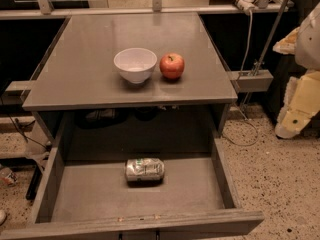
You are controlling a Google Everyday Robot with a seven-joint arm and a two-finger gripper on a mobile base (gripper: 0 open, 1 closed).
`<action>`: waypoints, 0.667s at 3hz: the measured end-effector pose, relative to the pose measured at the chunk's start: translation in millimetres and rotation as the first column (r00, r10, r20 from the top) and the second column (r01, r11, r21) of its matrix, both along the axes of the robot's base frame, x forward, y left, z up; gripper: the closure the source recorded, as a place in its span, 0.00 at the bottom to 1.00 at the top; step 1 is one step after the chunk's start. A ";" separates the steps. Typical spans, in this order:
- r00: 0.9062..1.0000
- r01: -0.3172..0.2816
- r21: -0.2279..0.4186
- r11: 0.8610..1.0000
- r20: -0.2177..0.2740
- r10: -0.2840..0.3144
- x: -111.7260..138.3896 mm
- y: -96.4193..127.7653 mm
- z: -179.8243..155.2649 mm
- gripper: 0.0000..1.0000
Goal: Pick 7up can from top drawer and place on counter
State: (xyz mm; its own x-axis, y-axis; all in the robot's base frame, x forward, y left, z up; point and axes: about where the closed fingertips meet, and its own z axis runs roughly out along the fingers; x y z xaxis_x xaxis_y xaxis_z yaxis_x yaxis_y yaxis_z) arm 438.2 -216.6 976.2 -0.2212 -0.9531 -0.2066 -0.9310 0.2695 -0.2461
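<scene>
The 7up can [144, 169] lies on its side on the floor of the open top drawer [226, 179], near the middle and towards the back. It is silvery with green and white markings and looks dented. The counter [90, 74] is the flat grey top directly above the drawer. My gripper [298, 109] shows as pale yellow and white parts at the right edge of the camera view, beside the counter's right side. It is well apart from the can and nothing shows in it.
A white bowl [135, 64] and a red apple [172, 66] stand side by side on the counter's front middle. A cable [248, 44] and metal frame [252, 79] stand right of the counter. Speckled floor [285, 184] lies to the right of the drawer.
</scene>
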 end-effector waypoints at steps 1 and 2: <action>1.000 -0.004 -0.005 1.000 0.013 0.004 1.1 1.5 1.1 0.00; 0.999 -0.027 0.025 0.999 -0.023 0.027 -11.4 21.9 -17.5 0.00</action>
State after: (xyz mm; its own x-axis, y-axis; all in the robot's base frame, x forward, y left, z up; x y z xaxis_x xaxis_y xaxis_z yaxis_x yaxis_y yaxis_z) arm 426.8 -194.7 958.7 -0.2005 -0.9534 -0.2255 -0.9434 0.2500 -0.2181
